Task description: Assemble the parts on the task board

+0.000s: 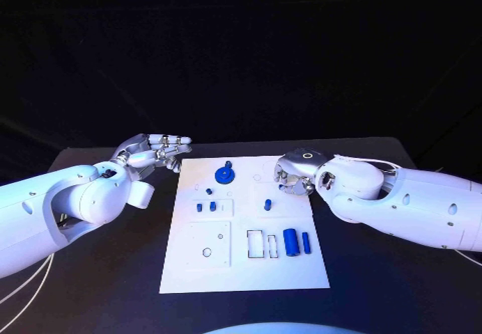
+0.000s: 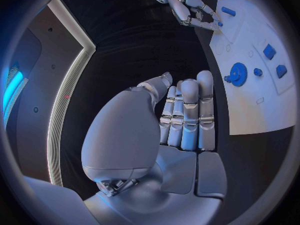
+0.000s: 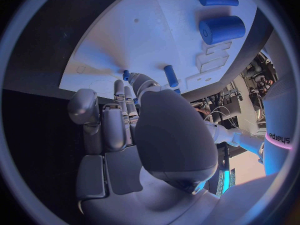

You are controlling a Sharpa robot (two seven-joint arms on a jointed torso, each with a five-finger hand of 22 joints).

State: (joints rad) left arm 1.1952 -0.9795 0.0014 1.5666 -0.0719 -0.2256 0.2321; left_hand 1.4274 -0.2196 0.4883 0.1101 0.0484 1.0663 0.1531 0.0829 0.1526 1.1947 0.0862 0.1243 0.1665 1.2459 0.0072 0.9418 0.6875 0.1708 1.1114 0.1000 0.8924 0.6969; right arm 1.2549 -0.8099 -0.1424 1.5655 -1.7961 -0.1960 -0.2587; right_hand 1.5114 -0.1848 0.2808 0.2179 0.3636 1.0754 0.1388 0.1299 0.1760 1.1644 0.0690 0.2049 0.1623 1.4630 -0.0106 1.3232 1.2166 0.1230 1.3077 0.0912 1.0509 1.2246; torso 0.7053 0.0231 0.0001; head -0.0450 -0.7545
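Hovering off the far left corner of the white task board (image 1: 244,229) on the black bench (image 1: 402,278), the left hand (image 1: 152,152) holds nothing, fingers (image 2: 187,110) straight and side by side. The right hand (image 1: 297,172) reaches over the board's far right edge, fingers (image 3: 112,120) loosely curled, empty. Blue parts lie scattered on the board: a gear (image 1: 226,174), a large cylinder (image 1: 291,241).
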